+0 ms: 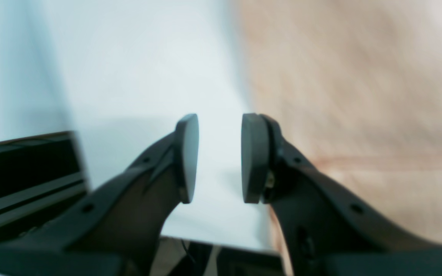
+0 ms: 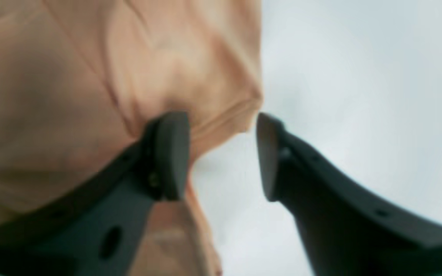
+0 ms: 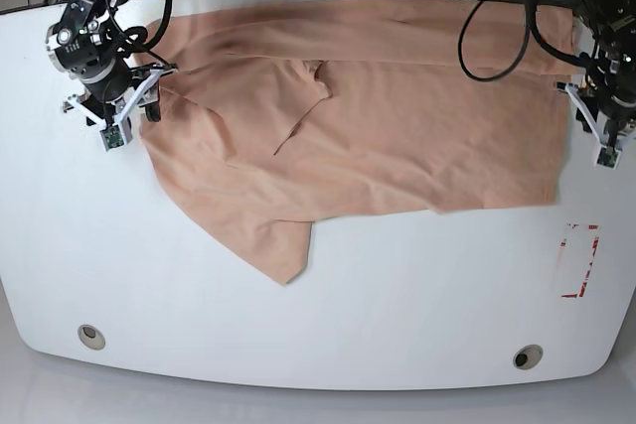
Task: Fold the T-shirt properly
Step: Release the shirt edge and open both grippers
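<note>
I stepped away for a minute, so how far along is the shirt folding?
Early. The T-shirt lies spread across the white table, with one sleeve flopped toward the front and wrinkles near the collar. Nothing is gripped: the right gripper stands open at a bunched edge, the left gripper open beside the hem. The far side is folded over; the other folds are left.

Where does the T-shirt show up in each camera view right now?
Left wrist: T-shirt fills the right half.
Right wrist: it fills the left half, by the open gripper.
Base: spread across the upper table.
Shared landmark: the white table surface beside the cloth's edge.
</note>
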